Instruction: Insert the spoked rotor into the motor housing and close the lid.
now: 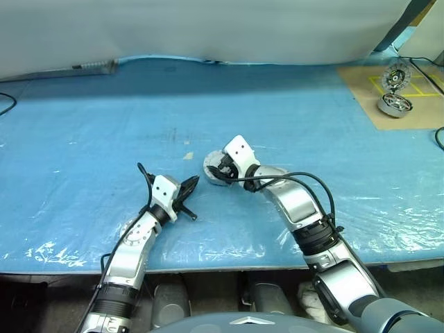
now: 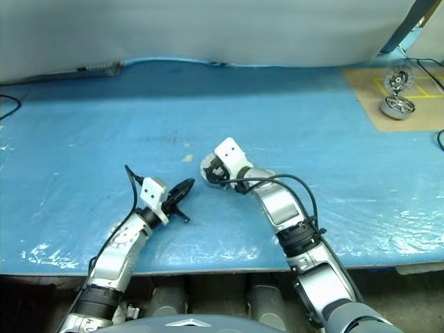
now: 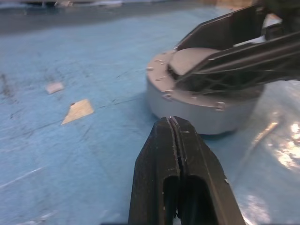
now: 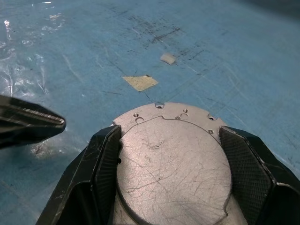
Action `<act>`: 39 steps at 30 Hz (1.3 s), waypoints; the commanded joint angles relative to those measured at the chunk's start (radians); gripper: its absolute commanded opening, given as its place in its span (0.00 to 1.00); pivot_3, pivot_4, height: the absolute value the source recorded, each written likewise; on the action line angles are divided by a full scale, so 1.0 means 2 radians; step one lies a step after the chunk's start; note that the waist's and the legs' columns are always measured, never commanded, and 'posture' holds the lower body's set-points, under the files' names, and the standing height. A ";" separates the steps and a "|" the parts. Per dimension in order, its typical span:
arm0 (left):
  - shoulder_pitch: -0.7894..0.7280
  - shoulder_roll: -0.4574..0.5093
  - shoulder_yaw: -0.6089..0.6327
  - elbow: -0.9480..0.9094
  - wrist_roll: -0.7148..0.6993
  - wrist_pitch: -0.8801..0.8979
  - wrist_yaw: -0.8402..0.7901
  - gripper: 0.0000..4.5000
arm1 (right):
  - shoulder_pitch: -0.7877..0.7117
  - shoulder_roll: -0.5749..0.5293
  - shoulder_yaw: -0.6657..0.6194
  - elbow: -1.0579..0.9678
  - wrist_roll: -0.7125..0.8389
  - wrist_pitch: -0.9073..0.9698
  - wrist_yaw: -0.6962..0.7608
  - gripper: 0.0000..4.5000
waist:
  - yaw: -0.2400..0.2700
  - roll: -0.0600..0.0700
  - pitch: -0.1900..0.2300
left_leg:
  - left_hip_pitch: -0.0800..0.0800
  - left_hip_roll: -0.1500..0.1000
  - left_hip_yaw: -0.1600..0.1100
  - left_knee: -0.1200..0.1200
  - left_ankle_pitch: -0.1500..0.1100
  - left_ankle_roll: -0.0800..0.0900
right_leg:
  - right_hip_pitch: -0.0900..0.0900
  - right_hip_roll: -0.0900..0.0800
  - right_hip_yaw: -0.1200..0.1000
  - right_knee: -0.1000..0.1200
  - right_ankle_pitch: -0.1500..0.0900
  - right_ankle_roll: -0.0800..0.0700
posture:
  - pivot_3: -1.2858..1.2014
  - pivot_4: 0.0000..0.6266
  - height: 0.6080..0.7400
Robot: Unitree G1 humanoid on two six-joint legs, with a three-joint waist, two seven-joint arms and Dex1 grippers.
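With my left gripper [image 1: 189,189] pressed fully shut and empty, its black tips hover just beside the motor housing [image 3: 197,110], pointing at its side wall without touching that I can see. My right gripper [image 4: 171,154] straddles the same housing from above, its two fingers [image 4: 105,159] spread wide, one on either side of the round top; whether the pads actually bear on the metal I cannot tell. Seen through the right wrist view, the lid [image 4: 173,164] lies flat on the housing, smooth scratched grey face up, so I judge it already swung closed. No spoked rotor is visible on the blue mat [image 1: 83,139] around me; I take it to be inside, under the lid, though I cannot confirm that.

By my reading the closing step is at its end. Next I need to check the lid sits flush all round, then ease my right fingers up and away without dragging the housing sideways, then bring the left gripper in to work at it together with the right.

Just past the housing a small yellowish scrap [image 4: 139,83] lies on the mat. Far off to my right, on a brown board [image 1: 388,104], stands another motor unit [image 1: 395,104] with a shiny wheel [image 1: 397,76] behind it.
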State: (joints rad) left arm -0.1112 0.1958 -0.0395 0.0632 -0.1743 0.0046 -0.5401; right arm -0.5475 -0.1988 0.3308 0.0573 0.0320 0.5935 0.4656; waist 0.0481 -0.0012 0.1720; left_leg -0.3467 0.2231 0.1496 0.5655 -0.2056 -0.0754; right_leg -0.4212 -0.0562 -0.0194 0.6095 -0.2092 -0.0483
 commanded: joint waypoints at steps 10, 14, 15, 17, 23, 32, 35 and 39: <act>-0.220 0.031 0.105 0.047 -0.194 0.391 -0.012 0.00 | 0.012 -0.001 0.000 0.012 -0.004 0.063 0.005 0.67 | 0.002 0.000 -0.001 | 0.000 -0.001 0.000 0.000 0.000 0.000 | 0.000 0.000 0.000 0.000 0.000 0.000 | 0.52 0.24 1.00; -0.268 0.047 0.089 0.112 -0.198 0.422 -0.055 0.00 | 0.014 -0.001 0.001 0.012 -0.006 0.063 0.004 0.67 | 0.002 0.001 -0.001 | 0.000 -0.001 0.000 0.000 0.000 0.000 | 0.000 0.000 0.000 0.000 0.000 0.000 | 0.52 0.24 1.00; -0.276 0.048 0.086 0.126 -0.194 0.422 -0.060 0.00 | 0.014 0.000 0.001 0.012 -0.006 0.063 0.003 0.67 | 0.002 0.001 -0.001 | 0.000 -0.001 0.000 0.000 0.000 0.000 | 0.000 0.000 0.000 0.000 0.000 0.000 | 0.52 0.24 1.00; -0.287 0.050 0.075 0.144 -0.186 0.418 -0.074 0.00 | 0.015 0.000 0.001 0.011 -0.007 0.063 0.002 0.67 | 0.003 0.001 -0.001 | 0.000 -0.001 0.000 0.000 0.000 0.000 | 0.000 0.000 0.000 0.000 0.000 0.000 | 0.52 0.24 1.00; -0.283 0.041 0.035 0.151 -0.166 0.411 -0.096 0.00 | 0.022 0.000 0.001 0.003 -0.007 0.065 -0.005 0.67 | 0.005 0.001 -0.001 | -0.001 -0.001 0.000 0.000 0.000 0.000 | 0.000 0.000 0.000 0.000 0.000 0.000 | 0.52 0.24 1.00; -0.251 0.031 0.004 0.118 -0.150 0.423 -0.089 0.00 | 0.032 0.005 0.003 -0.011 -0.004 0.068 -0.007 0.67 | 0.011 0.000 -0.003 | 0.000 -0.001 0.000 -0.001 0.000 0.000 | 0.001 0.000 0.000 -0.001 0.000 0.000 | 0.52 0.24 1.00; -0.244 0.029 0.003 0.108 -0.149 0.427 -0.087 0.00 | 0.037 0.006 -0.007 -0.021 0.004 0.062 -0.004 0.88 | 0.012 0.000 -0.003 | 0.000 -0.001 0.000 -0.001 0.000 0.000 | 0.001 -0.001 0.000 -0.001 0.000 0.000 | 0.52 0.24 1.00; -0.237 0.031 0.000 0.099 -0.147 0.429 -0.086 0.00 | 0.069 -0.007 -0.045 -0.077 0.030 0.064 0.007 0.99 | 0.015 0.000 -0.003 | 0.000 -0.001 0.000 -0.001 0.000 0.000 | 0.001 -0.001 0.000 -0.001 0.000 0.000 | 0.52 0.24 1.00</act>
State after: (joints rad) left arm -0.6067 0.2626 -0.0068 0.2731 -0.4795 0.8384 -0.7108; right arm -0.4546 -0.1963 0.2646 -0.0766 0.0574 0.6837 0.4606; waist 0.0789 -0.0005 0.1662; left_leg -0.3467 0.2209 0.1486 0.5639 -0.2055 -0.0756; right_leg -0.4185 -0.0586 -0.0202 0.6064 -0.2095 -0.0478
